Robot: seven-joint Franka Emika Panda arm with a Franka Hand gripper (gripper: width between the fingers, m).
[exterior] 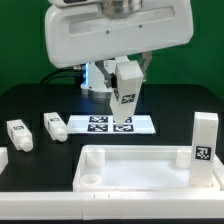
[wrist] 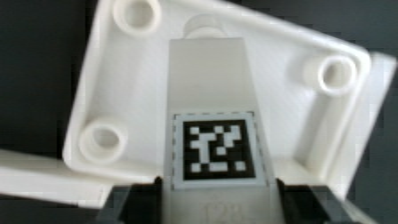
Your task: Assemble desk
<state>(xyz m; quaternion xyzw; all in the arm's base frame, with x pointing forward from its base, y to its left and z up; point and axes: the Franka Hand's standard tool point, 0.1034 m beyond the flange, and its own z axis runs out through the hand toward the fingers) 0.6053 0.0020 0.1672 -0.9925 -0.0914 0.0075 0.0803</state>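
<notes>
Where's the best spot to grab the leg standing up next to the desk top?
The leg stands upright, so probably pinch its top end from straight above: the flat sides are free there, while the desk top crowds its base.

Two cameras live: one wide, one tight!
Exterior view faces the robot across the surface (exterior: 30, 100), mid-range, slightly raised. Wrist view peers past the tool (wrist: 217, 205), very close. Both catch the tagged leg (exterior: 125, 88) it grips and the panel (exterior: 135, 172) beyond.
</notes>
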